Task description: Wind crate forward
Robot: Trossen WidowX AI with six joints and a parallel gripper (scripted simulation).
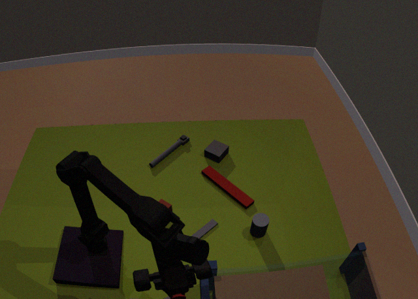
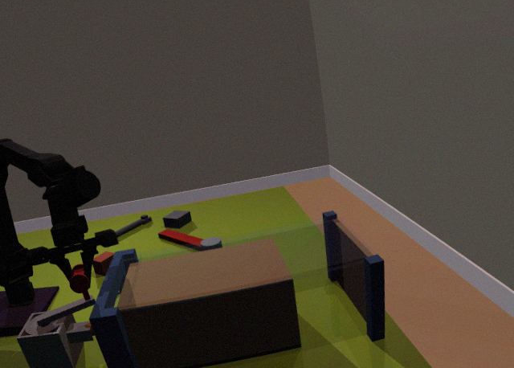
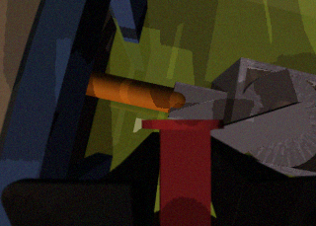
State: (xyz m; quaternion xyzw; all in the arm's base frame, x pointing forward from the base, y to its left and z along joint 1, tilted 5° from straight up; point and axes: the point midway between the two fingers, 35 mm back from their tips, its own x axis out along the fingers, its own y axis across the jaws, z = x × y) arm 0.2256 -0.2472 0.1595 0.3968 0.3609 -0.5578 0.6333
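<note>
One winch hdl [image 1: 177, 296] [image 2: 66, 310] [image 3: 185, 172], rackward (axis horiz.)

Blocks [image 1: 216, 150] [image 1: 165, 204] [image 2: 177, 218] [image 2: 101, 265] two, bars [image 1: 227, 187] [image 1: 206, 228] [image 2: 180, 238] two; wrench [image 1: 166, 153] [image 2: 130, 226], cylinder [image 1: 259, 226] [image 2: 210, 243], crate [image 1: 270, 283] [image 2: 207, 322] [image 3: 17, 19], winch [image 2: 45, 349] [image 3: 231, 77], handle [image 1: 177, 296] [image 2: 79, 280] [image 3: 185, 167]: one each.

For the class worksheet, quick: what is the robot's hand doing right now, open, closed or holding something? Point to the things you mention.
Hand [image 1: 177, 290] [image 2: 79, 279] [image 3: 178, 139]: closed, holding the red knob [image 2: 79, 282] [image 3: 185, 162] of the winch handle [image 2: 66, 311] [image 3: 276, 124].

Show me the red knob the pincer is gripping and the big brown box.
Red knob [image 2: 79, 279] [image 3: 185, 167]: exterior, its round end; wrist, its shaft.
Brown box [image 1: 272, 284] [image 2: 211, 272]: top and exterior, its top face.
</note>
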